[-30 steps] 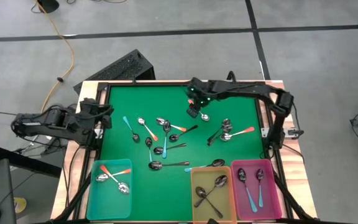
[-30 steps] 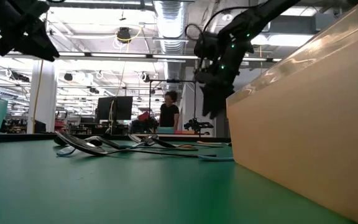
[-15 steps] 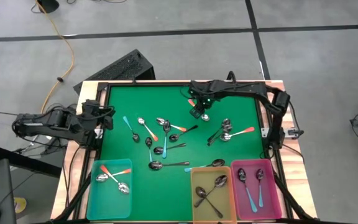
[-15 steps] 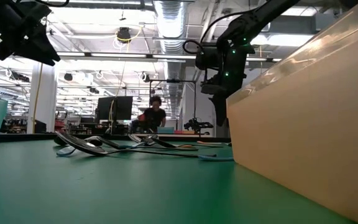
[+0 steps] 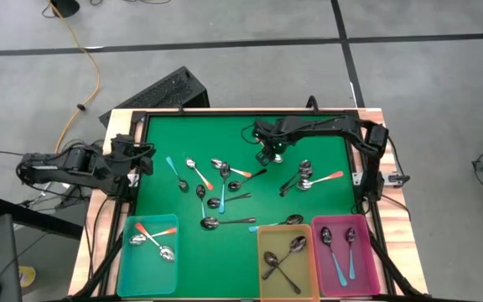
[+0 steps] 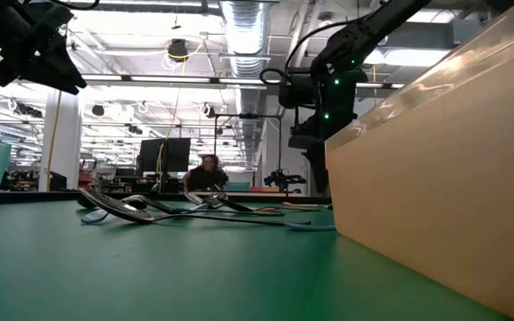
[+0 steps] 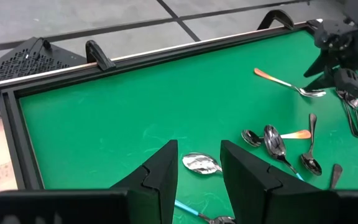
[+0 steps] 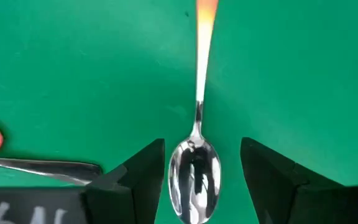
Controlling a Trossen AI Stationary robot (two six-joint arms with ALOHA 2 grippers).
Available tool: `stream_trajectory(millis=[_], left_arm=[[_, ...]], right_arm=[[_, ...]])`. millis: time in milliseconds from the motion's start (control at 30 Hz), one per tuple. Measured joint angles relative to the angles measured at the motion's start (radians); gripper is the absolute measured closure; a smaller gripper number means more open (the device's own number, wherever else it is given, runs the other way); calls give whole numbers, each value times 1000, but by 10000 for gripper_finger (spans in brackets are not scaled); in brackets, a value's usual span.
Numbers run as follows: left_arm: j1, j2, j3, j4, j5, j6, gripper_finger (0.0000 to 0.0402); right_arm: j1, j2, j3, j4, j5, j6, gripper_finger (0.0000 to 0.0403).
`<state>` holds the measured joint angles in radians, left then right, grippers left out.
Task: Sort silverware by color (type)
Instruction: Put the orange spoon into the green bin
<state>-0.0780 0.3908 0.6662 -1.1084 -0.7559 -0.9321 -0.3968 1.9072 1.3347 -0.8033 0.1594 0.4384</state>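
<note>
R gripper [image 8: 196, 177] poised over orange-handled spoon [image 8: 197, 168], fingers spread wide either side of bowl, nothing held. Pick step; next: drop, pinch. L gripper [image 7: 197, 168] parked, half-open, empty.

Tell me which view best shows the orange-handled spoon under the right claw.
The right wrist view: the spoon lies framed between the open right claw. The high view hides most of it under the claw; the left wrist view shows it small; the low view hides it.
</note>
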Motion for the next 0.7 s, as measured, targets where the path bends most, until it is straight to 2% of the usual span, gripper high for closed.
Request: stream_trajectory(millis=[333, 567, 700], left_arm=[[0, 0, 0, 0, 2, 11, 296], [0, 0, 0, 0, -8, 11, 296], [0, 0, 0, 0, -13, 30, 296]], right_arm=[[5, -1, -64, -30, -6, 60, 185], [4, -1, -100, 16, -158, 88, 185], [7, -6, -126, 40, -181, 94, 189]])
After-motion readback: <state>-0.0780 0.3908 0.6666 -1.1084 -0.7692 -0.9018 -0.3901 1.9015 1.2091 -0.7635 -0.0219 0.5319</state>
